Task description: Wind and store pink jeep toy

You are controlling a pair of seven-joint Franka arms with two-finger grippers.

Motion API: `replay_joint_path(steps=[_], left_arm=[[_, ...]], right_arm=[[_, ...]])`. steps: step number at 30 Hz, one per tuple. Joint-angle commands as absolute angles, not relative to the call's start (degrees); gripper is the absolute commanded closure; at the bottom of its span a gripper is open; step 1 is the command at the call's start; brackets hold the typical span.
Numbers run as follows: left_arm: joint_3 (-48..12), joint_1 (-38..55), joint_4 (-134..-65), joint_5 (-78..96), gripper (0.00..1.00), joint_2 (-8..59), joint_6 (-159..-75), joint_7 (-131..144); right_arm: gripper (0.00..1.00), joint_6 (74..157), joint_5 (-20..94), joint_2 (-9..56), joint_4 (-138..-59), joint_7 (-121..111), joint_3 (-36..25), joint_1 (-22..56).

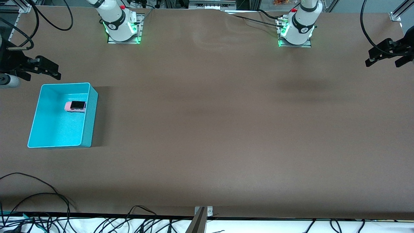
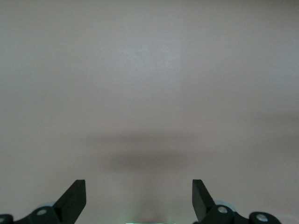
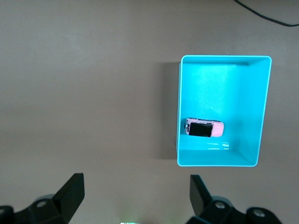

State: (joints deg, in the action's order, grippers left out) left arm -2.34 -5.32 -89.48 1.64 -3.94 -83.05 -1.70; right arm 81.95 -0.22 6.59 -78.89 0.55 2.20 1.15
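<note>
The jeep (image 1: 75,106) sits inside the bin (image 1: 91,106), on its floor close to the wall facing the table's middle, in the half farther from the front camera. Storing looks done; little can go wrong unless an arm swings back and clips the bin. Its long axis runs along the table's length, black roof end toward the middle.

Both grippers are released and hold nothing: the right gripper (image 1: 48,69) is above the table's edge near the bin, and the left gripper (image 1: 386,58) waits at its own end.
</note>
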Motion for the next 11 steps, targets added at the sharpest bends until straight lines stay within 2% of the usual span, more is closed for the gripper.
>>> replay_joint_path(steps=[1, 11], left_arm=[[-2.29, -5.98, -87.28, 2.02, 0.00, -2.90, -82.09, -1.49], [-2.29, -8.08, -84.99, 2.11, 0.00, -2.90, -82.00, -1.67]], right_arm=[[0.00, 80.25, 1.05, 7.82, -76.73, 1.93, 2.55, 0.53], [0.00, 79.89, 1.67, 7.82, -76.73, 2.02, 2.29, 0.44]])
